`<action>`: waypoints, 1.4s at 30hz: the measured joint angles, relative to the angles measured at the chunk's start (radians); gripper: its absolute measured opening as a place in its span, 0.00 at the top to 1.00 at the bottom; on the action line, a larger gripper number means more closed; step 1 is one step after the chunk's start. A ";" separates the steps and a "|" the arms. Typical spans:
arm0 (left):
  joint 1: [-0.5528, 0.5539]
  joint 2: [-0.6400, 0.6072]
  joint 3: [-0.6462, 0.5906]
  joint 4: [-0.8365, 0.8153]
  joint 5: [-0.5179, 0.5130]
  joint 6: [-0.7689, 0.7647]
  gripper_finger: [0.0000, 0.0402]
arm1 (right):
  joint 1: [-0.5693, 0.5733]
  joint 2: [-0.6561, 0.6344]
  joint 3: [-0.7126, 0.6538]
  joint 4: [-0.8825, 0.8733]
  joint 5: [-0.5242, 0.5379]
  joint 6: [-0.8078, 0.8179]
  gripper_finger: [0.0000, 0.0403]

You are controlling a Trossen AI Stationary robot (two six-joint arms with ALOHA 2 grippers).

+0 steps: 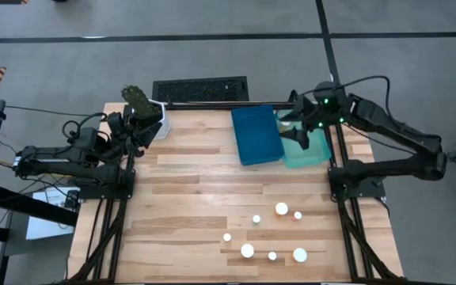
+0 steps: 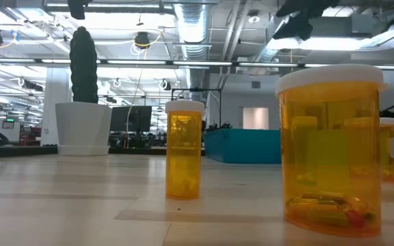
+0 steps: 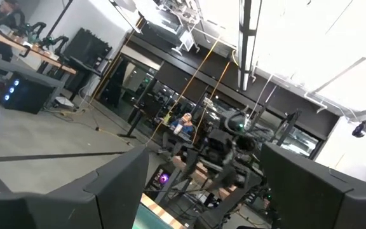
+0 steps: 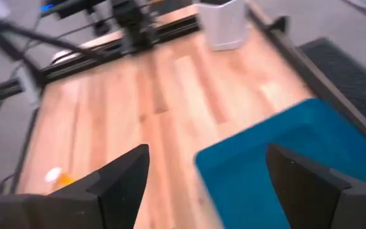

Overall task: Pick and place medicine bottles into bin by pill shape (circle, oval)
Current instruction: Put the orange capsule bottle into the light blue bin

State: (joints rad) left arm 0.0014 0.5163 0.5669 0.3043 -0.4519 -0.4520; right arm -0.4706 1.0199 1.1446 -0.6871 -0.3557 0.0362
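Seven medicine bottles [image 1: 247, 251] stand white-capped at the tabletop's [image 1: 188, 198] 5 o'clock area, one more in the teal bin. Left claw [image 1: 145, 119] parked at 10 o'clock by a white pot [image 1: 158, 127], fingers spread, empty. Dark blue bin [image 1: 256, 134] at 1 o'clock, teal bin [image 1: 307, 150] beside it. Right claw [image 1: 298, 136] hovers over them, released, holding nothing.

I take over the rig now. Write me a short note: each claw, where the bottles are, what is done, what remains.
Left claw: open, empty, raised at the table's far left corner.
Right claw: open, empty, above the blue bin and teal bin.
Medicine bottles: seven white caps show, all standing on the near right part of the table; one more bottle is in the teal bin.
Done: one bottle is in the teal bin.
Left: sort all seven.
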 joint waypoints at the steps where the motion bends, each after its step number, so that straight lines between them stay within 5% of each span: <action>1: 0.000 0.000 0.000 0.000 0.000 -0.004 0.26 | 0.028 0.001 -0.001 -0.002 0.000 0.005 0.20; 13: 0.000 0.001 0.000 -0.011 0.011 -0.035 0.26 | 0.339 0.049 -0.005 -0.169 0.066 0.123 0.20; 24: 0.000 0.001 0.000 -0.033 0.011 -0.059 0.26 | 0.619 0.045 -0.005 -0.284 0.301 0.332 0.20; 29: 0.000 0.001 0.000 -0.044 0.012 -0.069 0.26 | 0.740 0.045 -0.057 -0.299 0.407 0.493 0.20; 42: 0.000 0.001 0.000 -0.079 0.012 -0.084 0.26 | 0.990 0.063 -0.239 -0.274 0.472 0.889 0.20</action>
State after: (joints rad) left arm 0.0017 0.5171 0.5671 0.2252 -0.4402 -0.5358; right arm 0.5190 1.0833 0.9056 -0.9612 0.1161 0.9251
